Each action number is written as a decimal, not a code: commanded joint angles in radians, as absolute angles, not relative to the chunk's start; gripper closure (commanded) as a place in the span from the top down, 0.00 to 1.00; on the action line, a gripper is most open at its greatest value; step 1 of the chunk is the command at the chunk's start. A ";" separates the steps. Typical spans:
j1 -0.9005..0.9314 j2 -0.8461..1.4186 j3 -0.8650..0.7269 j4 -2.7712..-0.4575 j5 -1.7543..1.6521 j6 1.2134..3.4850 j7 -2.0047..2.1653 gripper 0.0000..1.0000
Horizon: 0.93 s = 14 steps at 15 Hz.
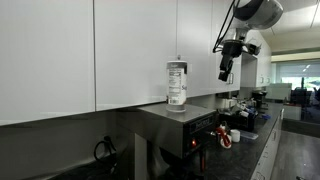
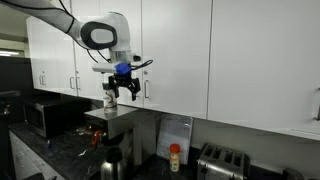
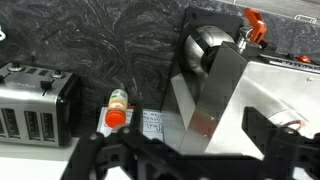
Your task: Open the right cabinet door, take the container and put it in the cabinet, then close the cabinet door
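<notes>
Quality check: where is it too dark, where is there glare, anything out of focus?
In an exterior view the counter is dim, the far window is overbright, and the container is legible. In the wrist view the gripper is a dark, soft silhouette, and the metal machine shows glare.

Arm [image 2: 118, 28]: glossy white rounded shells in both exterior views. Joint cap [image 2: 97, 36]: round, pale grey, ringed in dark grey. Cable [image 2: 55, 14]: thin, black, along the link running off toward 10 o'clock. Band [image 2: 122, 70]: bright blue, at wrist, 12 o'clock of gripper [image 2: 121, 95]. Gripper matt black, blocky, two fingers [image 2: 110, 97] of skeletal linkage. In wrist view, fingers [image 3: 95, 160] as dark silhouettes along 6 o'clock edge. Screws, markings too small to resolve.
</notes>
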<state>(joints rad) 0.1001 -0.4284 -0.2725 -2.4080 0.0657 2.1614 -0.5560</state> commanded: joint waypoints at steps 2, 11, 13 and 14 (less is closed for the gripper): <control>0.085 -0.418 -0.240 -2.398 0.089 2.190 -0.584 1.00; 0.140 -0.322 -0.195 -2.324 0.107 2.370 -0.642 1.00; 0.157 -0.286 -0.213 -2.300 0.153 2.403 -0.708 1.00; 0.157 -0.268 -0.216 -2.286 0.180 2.413 -0.741 1.00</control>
<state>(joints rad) 0.1442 -0.3444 -0.1939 -2.3460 0.1049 2.3776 -0.6357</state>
